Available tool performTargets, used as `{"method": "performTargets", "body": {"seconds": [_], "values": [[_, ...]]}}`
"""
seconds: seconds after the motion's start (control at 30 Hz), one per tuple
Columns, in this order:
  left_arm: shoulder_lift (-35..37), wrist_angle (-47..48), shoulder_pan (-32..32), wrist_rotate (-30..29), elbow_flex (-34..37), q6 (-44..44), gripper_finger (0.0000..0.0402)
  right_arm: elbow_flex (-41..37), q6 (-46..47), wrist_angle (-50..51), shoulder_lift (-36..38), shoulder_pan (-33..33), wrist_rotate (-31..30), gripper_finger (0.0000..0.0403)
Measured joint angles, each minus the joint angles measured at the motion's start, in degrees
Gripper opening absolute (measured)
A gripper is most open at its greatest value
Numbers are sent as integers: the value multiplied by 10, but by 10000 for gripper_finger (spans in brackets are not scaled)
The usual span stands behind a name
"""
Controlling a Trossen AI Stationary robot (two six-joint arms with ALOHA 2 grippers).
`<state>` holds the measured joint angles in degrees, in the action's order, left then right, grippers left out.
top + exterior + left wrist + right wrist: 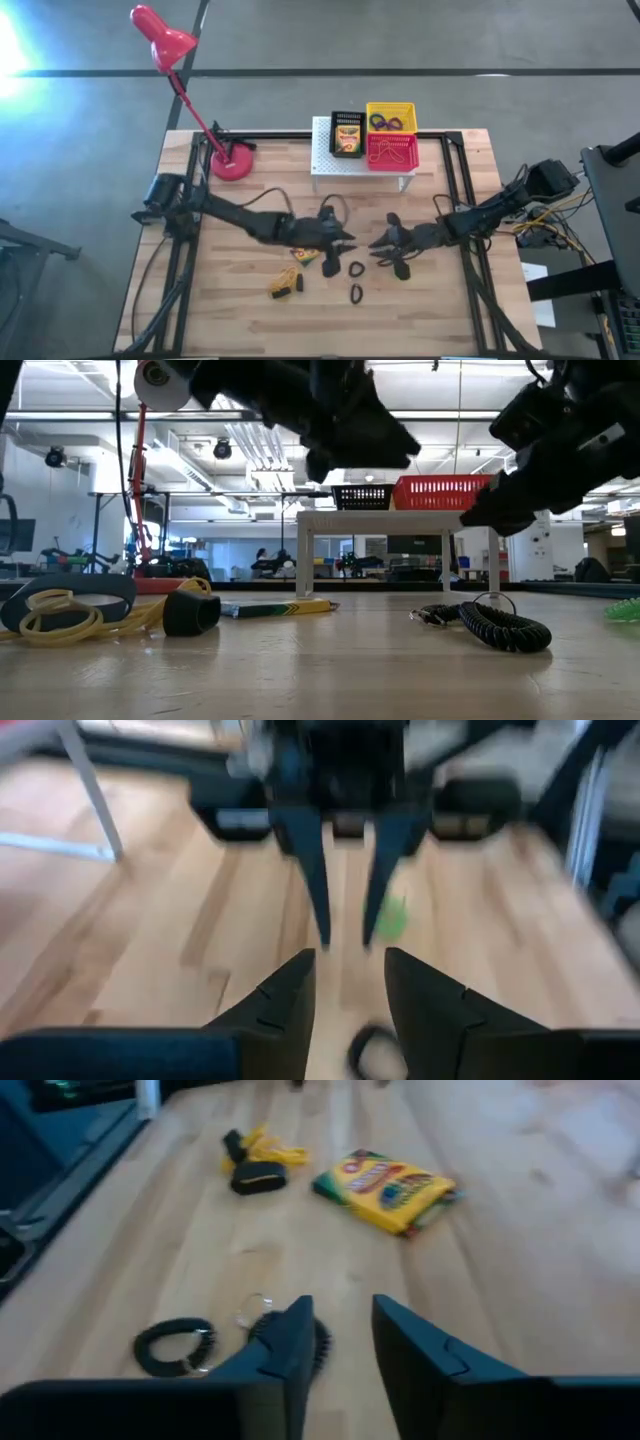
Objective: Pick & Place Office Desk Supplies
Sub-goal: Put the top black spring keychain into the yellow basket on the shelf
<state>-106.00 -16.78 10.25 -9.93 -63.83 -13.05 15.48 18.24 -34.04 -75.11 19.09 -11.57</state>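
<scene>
Table [230, 300]: white stand [325, 160] at far edge, three baskets on top
Black basket [347, 133]: one crayon box inside
Yellow basket [391, 117]: purple and green rings inside
Red basket [392, 152]: contents unclear
Left gripper [346, 239] mid-table, fingers slightly apart, nothing held
Right gripper [377, 244] facing it, fingers slightly apart, nothing held
Loose crayon box [386, 1188], band tangle [256, 1160], two black rings [356, 281] on wood near grippers

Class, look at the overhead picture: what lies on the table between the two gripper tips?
In the high view, a black coiled ring lies between the left gripper and the right gripper, slightly nearer the table's front.
</scene>
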Motion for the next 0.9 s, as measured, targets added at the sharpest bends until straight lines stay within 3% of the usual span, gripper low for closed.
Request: {"method": "performTargets", "body": {"seconds": [0.17, 0.3, 0.47, 0.67, 0.9], "values": [[0, -152, 10, -50, 79, -53, 123, 33, -39, 3, -51, -13, 84, 148], [0, -166, 0, -53, 98, -114, 123, 68, -122, 14, -121, -20, 163, 168], [0, -158, -3, -65, 106, -138, 123, 122, -217, 23, -200, -19, 185, 172], [0, -158, -8, -83, 107, -136, 123, 174, -291, 96, -250, -21, 194, 140], [0, -158, -34, -85, 106, -125, 123, 174, -279, 155, -228, -37, 198, 53]]}}
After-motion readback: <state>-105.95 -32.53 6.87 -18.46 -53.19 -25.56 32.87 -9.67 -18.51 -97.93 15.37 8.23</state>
